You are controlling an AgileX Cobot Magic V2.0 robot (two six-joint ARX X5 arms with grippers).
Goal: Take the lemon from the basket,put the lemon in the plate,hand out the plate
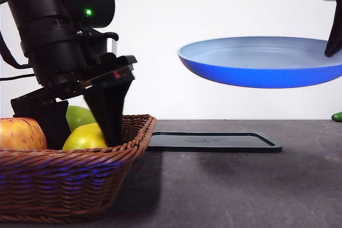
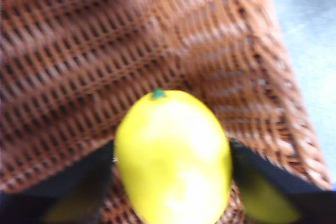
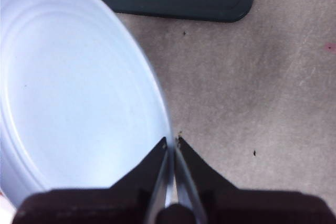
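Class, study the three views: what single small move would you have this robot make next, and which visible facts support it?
Probably finish closing the left gripper. Its jaws already flank the lemon inside the basket, not yet closed on it, while the right gripper holds the plate by its rim, in the air above the black tray.
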